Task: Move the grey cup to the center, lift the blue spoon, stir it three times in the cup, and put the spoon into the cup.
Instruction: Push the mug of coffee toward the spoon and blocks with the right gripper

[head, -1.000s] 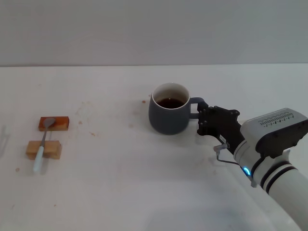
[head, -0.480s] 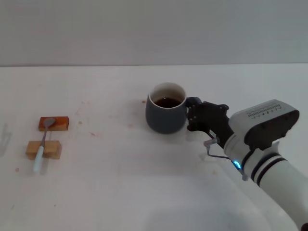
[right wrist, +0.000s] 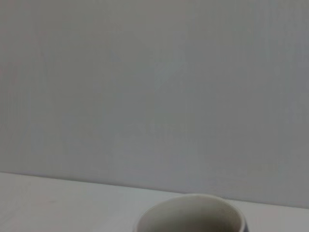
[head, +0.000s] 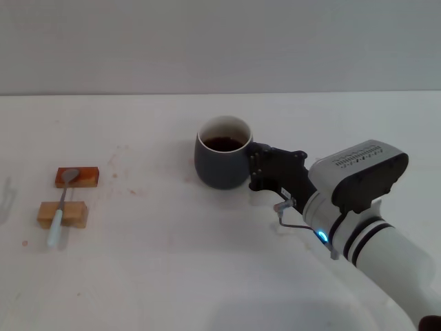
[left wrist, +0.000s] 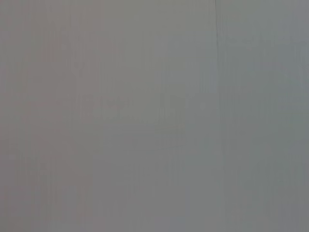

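The grey cup (head: 219, 167), dark liquid inside, stands on the white table near the middle in the head view. My right gripper (head: 255, 170) is at the cup's right side, shut and pushing against its handle, which the black fingers hide. The cup's white inner rim (right wrist: 192, 216) shows close up in the right wrist view. The blue spoon (head: 60, 207) lies at the far left, its metal bowl resting on an orange block (head: 87, 177) and its pale handle across a tan block (head: 77, 215). My left gripper is out of view; the left wrist view shows only a grey wall.
The white table (head: 158, 262) runs back to a grey wall. A few small brown stains (head: 120, 149) mark the surface between the blocks and the cup. My right arm (head: 365, 227) reaches in from the lower right.
My right gripper has slid the grey cup leftward toward the table's middle, pushing it with closed fingers. The spoon and blocks have not moved.
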`<state>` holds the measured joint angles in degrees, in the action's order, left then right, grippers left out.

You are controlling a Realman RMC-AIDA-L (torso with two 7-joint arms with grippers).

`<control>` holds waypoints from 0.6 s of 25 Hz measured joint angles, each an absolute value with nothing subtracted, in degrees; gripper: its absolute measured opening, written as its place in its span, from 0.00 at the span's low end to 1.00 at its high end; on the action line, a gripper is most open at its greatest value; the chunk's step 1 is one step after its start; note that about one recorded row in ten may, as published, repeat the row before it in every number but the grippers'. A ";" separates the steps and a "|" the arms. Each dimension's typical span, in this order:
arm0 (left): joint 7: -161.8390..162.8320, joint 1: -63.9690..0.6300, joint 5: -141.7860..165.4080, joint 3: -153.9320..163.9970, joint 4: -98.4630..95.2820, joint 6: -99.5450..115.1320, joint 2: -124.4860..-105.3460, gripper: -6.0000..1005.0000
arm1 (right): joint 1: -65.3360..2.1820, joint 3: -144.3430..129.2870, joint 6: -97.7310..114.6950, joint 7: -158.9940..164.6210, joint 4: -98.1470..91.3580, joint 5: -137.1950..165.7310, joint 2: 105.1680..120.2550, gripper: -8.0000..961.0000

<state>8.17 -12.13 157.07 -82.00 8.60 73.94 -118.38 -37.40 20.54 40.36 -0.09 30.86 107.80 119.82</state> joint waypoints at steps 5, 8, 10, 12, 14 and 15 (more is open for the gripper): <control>8.17 -12.09 157.07 -82.00 8.57 73.91 -118.38 0.83 | -37.68 20.40 40.26 -0.09 31.95 107.83 119.84 0.01; 8.17 -12.05 157.07 -82.00 8.46 73.92 -118.38 0.83 | -37.64 20.39 40.25 -0.08 32.77 110.12 119.87 0.01; 8.17 -11.98 157.07 -82.00 8.38 73.98 -118.38 0.83 | -37.45 20.38 40.34 -0.08 33.08 111.32 119.88 0.01; 8.17 -11.67 157.07 -82.00 8.45 74.19 -118.38 0.83 | -36.58 20.48 41.42 -0.08 33.72 113.39 119.88 0.01; 8.18 -11.56 157.06 -82.01 8.53 74.25 -118.39 0.83 | -35.39 20.56 43.32 -0.11 33.93 114.32 119.89 0.01; 8.17 -11.50 157.07 -82.00 8.50 74.32 -118.38 0.83 | -34.65 20.55 44.67 -0.11 33.88 114.47 119.89 0.01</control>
